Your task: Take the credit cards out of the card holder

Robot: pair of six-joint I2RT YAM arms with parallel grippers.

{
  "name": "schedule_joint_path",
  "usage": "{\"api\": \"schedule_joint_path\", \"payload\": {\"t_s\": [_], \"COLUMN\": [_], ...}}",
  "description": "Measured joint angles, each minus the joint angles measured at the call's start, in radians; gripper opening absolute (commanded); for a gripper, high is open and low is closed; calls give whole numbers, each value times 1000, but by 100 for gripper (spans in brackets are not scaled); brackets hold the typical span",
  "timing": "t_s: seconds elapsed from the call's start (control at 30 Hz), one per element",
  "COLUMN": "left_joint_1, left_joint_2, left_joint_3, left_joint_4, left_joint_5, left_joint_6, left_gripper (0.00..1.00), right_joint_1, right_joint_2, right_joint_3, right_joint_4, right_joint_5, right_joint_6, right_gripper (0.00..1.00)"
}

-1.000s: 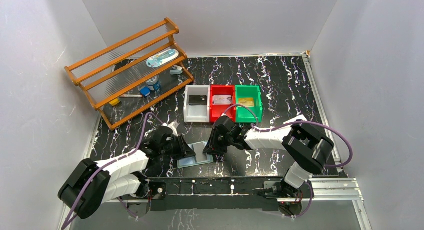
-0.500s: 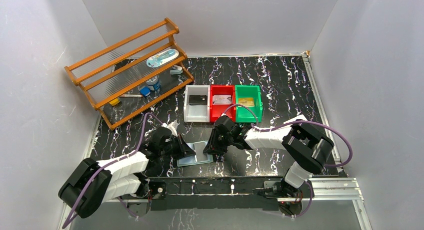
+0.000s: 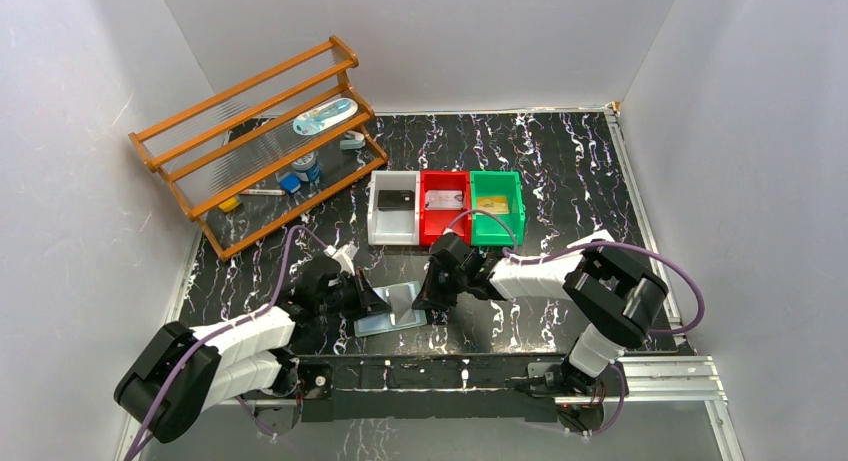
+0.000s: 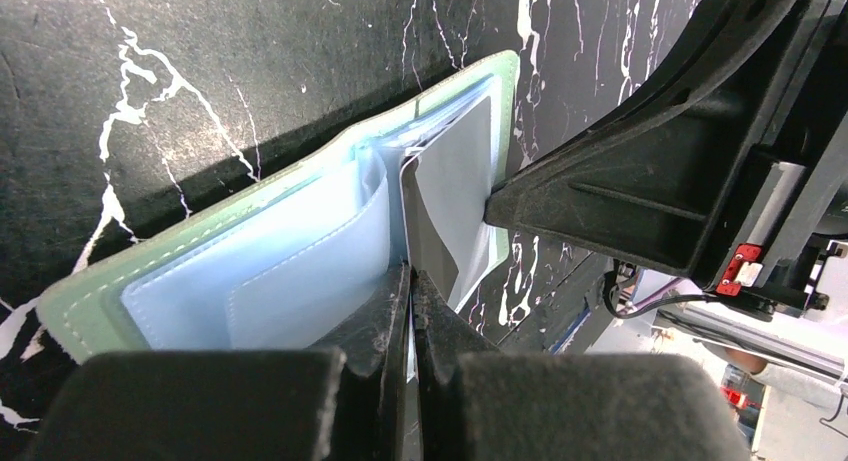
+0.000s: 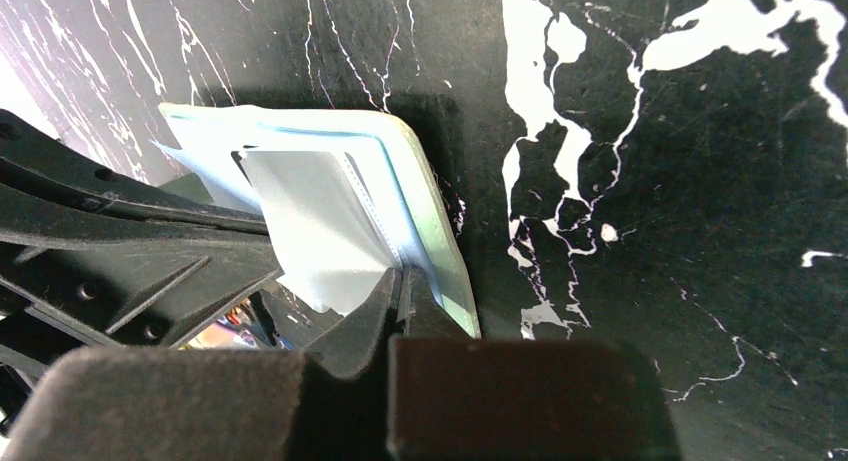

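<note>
Both tools have pinched fully shut since 1 second ago, the left tool (image 4: 410,278) near the fold and the right tool (image 5: 400,278) on an outer edge of the card holder (image 3: 392,309), which lies spread on the bench (image 3: 560,161) between them, so we judge it braced for drawing a card.

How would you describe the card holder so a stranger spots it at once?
On the black marbled table, look near the front edge, in front of the three bins. The card holder lies open, pinched between the left gripper and right gripper. It alone is flat, pale green, with pale blue pockets.
</note>
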Motion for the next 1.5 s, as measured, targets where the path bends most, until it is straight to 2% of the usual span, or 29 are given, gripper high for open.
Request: {"api": "schedule_joint_path", "payload": {"t_s": [0.43, 0.47, 0.57, 0.73, 0.83, 1.03, 1.13, 1.3, 1.5], "left_joint_1": [-3, -3, -3, -3, -3, -2, -1, -3, -3], "left_joint_2": [-60, -64, -65, -12, 31, 77, 74, 16, -101], "left_joint_3": [11, 11, 11, 10, 0, -14, -14, -13, 5], "left_joint_4": [-94, -95, -87, -37, 16, 108, 120, 66, -92], "left_joint_5": [-4, -4, -3, -1, 5, 16, 18, 7, -39], "left_joint_6": [28, 27, 21, -11, -41, -86, -89, -79, -29], "left_gripper": [0, 2, 15, 19, 15, 1, 0, 0, 0], "right_joint_1": [3, 3, 4, 4, 3, 1, 0, 1, 7], "right_joint_2": [0, 0, 2, 4, 4, 6, 6, 6, 6], "right_joint_3": [-6, -6, -6, -6, -6, -6, -6, -6, -6], "right_joint_4": [14, 15, 18, 23, 23, 24, 23, 24, 23], "right_joint_5": [1, 1, 0, -3, -6, -16, -16, -14, -5], "right_joint_6": [8, 8, 8, 7, 7, 7, 7, 10, 19], "right_gripper": [0, 0, 0, 0, 0, 0, 0, 0, 0]}}
